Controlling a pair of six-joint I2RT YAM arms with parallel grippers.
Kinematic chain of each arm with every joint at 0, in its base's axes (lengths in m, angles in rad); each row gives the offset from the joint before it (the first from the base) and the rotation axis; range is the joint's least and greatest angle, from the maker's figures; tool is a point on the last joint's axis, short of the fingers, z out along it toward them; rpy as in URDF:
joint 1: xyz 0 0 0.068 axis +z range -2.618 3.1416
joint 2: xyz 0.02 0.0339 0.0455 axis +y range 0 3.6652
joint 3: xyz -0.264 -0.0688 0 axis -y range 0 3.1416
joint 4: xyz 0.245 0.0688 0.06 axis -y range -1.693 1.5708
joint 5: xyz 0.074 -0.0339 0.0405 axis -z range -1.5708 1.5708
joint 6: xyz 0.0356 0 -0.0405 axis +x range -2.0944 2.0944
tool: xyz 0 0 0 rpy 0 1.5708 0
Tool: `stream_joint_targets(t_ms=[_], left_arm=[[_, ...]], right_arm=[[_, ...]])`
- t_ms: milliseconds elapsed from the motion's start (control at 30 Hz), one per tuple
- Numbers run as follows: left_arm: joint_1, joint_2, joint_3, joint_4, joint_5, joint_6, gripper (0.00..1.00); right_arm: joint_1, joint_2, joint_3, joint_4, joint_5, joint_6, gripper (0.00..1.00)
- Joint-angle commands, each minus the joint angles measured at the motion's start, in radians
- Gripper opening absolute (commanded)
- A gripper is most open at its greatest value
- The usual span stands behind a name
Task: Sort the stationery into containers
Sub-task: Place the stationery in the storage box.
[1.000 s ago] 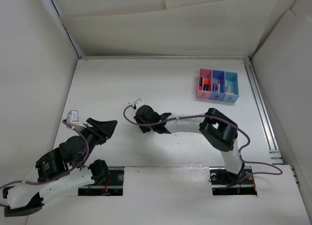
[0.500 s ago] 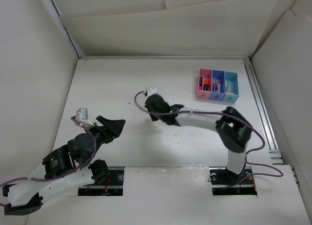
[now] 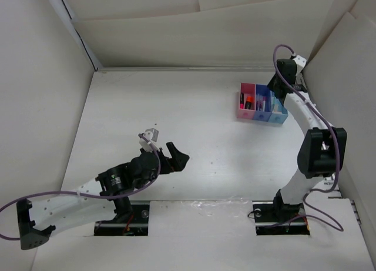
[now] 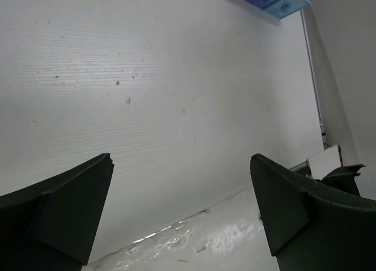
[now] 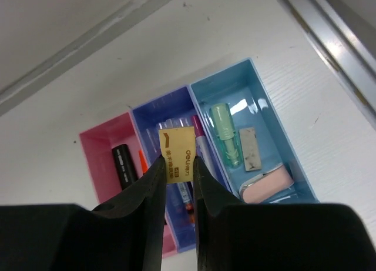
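Your right jaws pinch a beige eraser (image 5: 177, 147); next, shift it over the light blue bin (image 5: 241, 89) and release. Left jaws gape, empty.

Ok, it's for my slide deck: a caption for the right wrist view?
Right gripper holds a beige eraser over the three joined bins.

White table (image 3: 176, 106), white walls (image 3: 35, 77)

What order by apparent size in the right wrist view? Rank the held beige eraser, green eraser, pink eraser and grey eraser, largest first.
1. beige eraser, though it is nearest the camera, which inflates it.
2. green eraser and pink eraser: too alike to rank.
3. grey eraser.
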Motion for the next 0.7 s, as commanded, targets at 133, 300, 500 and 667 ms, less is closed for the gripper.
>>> stream_joint_targets(t_ms=[133,300,500,667], left_arm=[[0.0,-0.093,-0.042,0.081,0.044,0.034,1.0],[0.0,-0.128,-0.042,0.061,0.044,0.043,1.0],[0.0,-0.128,-0.023,0.052,0.044,0.052,1.0],[0.0,-0.118,0.013,0.017,0.024,0.053,1.0]], right_arm=[[-0.064,0.085,0.041,-0.083,-0.06,0.048,0.06],[-0.113,0.094,-0.008,-0.06,-0.066,0.059,0.06],[-0.148,0.116,-0.018,-0.063,-0.103,0.059,0.24],[-0.166,0.085,-0.028,-0.054,-0.144,0.049,0.51]])
